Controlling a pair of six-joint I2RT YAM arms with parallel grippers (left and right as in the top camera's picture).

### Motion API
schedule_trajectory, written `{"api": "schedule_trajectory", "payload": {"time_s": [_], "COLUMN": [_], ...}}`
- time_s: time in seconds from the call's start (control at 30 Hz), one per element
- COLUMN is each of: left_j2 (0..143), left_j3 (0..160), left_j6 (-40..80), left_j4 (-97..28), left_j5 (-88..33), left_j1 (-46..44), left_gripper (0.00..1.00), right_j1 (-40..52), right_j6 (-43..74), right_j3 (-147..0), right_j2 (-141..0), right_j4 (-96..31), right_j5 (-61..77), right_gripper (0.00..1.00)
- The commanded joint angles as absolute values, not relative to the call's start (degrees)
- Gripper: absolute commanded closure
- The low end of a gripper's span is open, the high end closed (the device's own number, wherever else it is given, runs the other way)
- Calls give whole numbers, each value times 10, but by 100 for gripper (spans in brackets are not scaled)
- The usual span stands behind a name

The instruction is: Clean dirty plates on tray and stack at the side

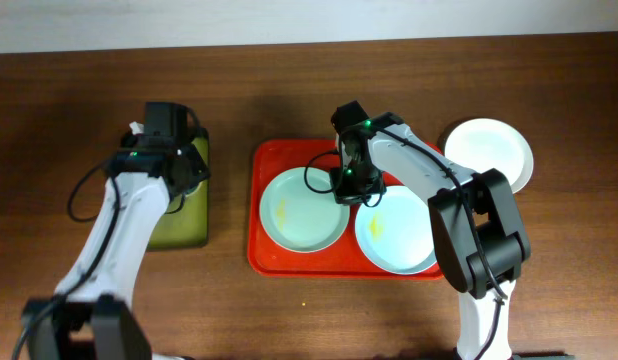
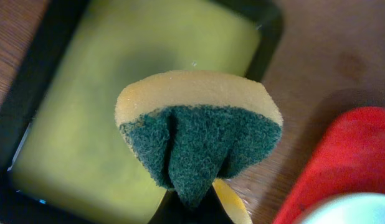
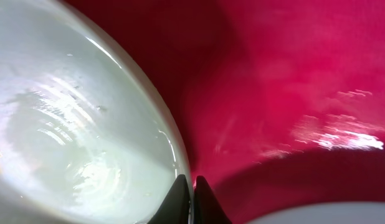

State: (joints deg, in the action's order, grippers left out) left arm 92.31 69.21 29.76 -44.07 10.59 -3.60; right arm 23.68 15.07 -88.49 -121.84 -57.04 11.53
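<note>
The red tray holds a pale green plate with a yellow smear on its left half and a pale blue plate with a yellow smear on its left half. A white plate lies on the table right of the tray. My right gripper is shut on the green plate's right rim; in the right wrist view its jaws pinch the rim of that plate over the tray. My left gripper is shut on a yellow and green sponge, held above the table left of the tray.
A smaller black-rimmed tray with a yellow-green inside lies left of the red tray, under the left gripper; it also shows in the left wrist view. The red tray's corner is at that view's lower right.
</note>
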Motion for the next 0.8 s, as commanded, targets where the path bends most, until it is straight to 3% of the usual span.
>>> {"api": "schedule_trajectory", "payload": {"time_s": [0.0, 0.13, 0.33, 0.77], "left_j2": [969, 1022, 1065, 1152], "left_j3": [700, 700, 700, 698], "left_j6": [287, 284, 284, 273], "left_j4": [-421, -372, -349, -347], "left_j5": [126, 159, 121, 77], "left_j1": [-36, -14, 40, 58], "left_gripper": [100, 100, 100, 100], "right_j1": [224, 233, 251, 250], "right_j6": [138, 105, 105, 105], "right_j3": [-883, -867, -798, -795], "right_j2": [-1225, -1225, -1225, -1225], "right_j4": [-575, -559, -473, -455], "right_j5": [62, 140, 139, 139], "right_gripper": [96, 96, 96, 96]}}
